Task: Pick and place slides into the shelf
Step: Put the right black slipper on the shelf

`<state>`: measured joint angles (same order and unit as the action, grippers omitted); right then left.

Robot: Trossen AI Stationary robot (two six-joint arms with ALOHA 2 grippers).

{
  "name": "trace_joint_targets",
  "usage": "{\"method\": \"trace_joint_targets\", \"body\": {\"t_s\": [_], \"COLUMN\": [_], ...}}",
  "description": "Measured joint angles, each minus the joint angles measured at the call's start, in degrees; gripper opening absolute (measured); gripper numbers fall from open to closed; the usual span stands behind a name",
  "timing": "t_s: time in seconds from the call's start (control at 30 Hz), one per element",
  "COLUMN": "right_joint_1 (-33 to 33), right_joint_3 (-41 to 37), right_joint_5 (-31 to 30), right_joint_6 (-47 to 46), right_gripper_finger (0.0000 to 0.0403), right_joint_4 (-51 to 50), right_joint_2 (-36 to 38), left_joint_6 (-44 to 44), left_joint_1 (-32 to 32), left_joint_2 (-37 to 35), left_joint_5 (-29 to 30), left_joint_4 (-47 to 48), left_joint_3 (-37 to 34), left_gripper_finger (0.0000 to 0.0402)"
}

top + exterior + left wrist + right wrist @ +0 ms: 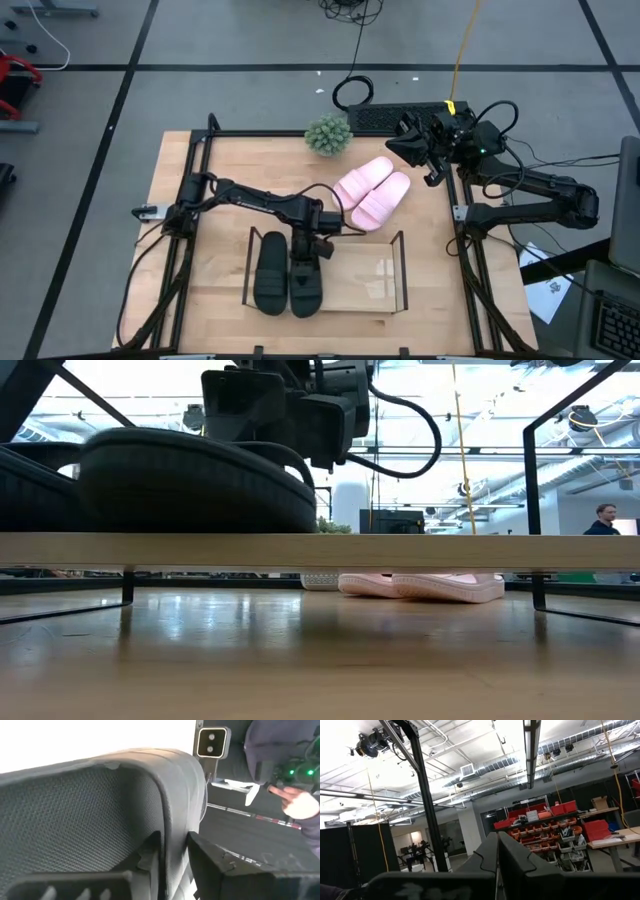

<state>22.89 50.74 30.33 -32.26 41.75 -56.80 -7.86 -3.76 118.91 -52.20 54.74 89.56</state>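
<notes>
Two black slides lie side by side on the left half of the clear shelf (385,270). The left one (270,272) rests flat with nothing on it. My left gripper (310,240) is shut on the right one (306,285), which fills the left wrist view (90,820) and shows large in the low view (190,480). Two pale pink slides (372,192) lie together on the table beyond the shelf and show under the shelf panel in the low view (420,585). My right gripper (496,855) is shut, raised off the table's far right corner (415,150) and pointing upward. My left gripper pinches the right black slide's strap at its edge (172,820), one finger (145,860) inside under the strap and the other (225,865) outside. The fingers come slanting down from the far side. The slide's sole lies on the shelf panel (400,548).
A small green plant (328,135) stands at the table's far edge beside the pink slides. A black box (400,115) lies behind it. The shelf's right half is bare. A person (603,518) stands in the room, and a hand (302,805) shows beyond the table.
</notes>
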Motion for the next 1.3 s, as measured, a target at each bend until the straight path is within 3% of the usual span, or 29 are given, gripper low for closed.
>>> {"method": "trace_joint_targets", "body": {"t_s": [0.37,1.3], "right_joint_1": [0.0,0.0], "right_joint_3": [0.0,0.0], "right_joint_5": [2.9,3.0], "right_joint_6": [0.0,0.0], "right_gripper_finger": [0.0004,0.0004], "right_joint_4": [0.0,0.0], "right_joint_2": [0.0,0.0], "left_joint_6": [-0.1,-1.1], "left_joint_1": [0.2,-0.8], "left_joint_2": [0.0,0.0], "left_joint_5": [-0.2,-0.9], "left_joint_4": [0.0,2.6], "left_joint_3": [0.0,0.0], "left_gripper_finger": [0.0104,0.0104]}}
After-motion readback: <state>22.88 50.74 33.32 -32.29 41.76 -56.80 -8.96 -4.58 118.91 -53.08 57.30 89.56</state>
